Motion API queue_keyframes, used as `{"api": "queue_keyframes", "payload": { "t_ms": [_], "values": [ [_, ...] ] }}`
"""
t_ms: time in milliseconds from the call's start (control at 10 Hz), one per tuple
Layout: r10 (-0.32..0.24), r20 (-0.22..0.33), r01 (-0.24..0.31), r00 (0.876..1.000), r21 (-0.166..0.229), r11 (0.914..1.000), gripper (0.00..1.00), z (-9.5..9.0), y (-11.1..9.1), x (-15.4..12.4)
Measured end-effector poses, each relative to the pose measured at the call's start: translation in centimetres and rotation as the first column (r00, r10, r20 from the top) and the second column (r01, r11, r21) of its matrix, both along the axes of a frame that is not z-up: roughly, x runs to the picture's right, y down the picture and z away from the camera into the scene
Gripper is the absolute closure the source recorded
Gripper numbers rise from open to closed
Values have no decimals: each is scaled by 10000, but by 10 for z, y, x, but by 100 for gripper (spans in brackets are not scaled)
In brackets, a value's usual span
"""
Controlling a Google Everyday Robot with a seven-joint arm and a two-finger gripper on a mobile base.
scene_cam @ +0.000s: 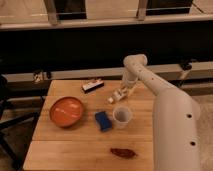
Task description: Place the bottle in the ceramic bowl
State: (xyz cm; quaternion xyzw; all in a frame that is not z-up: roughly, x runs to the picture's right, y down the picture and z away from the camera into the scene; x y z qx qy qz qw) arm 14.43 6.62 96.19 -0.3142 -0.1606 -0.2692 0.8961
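The ceramic bowl (66, 111), orange-red inside with a darker rim, sits on the left part of the wooden table (75, 150). The small white bottle (113, 98) lies tilted just above the table's middle, behind the cup. My gripper (122, 92) is at the bottle's right end, at the tip of the white arm that reaches down from the right. It is right at the bottle, well to the right of the bowl. Whether it holds the bottle does not show.
A translucent white cup (122, 116) stands just in front of the bottle, with a blue sponge (103, 120) to its left. A dark flat box with a white strip (93, 86) lies at the back. A reddish-brown item (123, 152) lies near the front edge.
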Motion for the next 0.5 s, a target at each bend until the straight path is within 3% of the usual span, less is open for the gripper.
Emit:
{"api": "queue_keyframes", "payload": {
  "t_ms": [300, 500],
  "values": [
    [-408, 137, 405, 9991, 264, 9988, 99, -22, -25, -39],
    [-690, 217, 682, 9974, 333, 9971, 99, -27, -30, -53]
  ]
}}
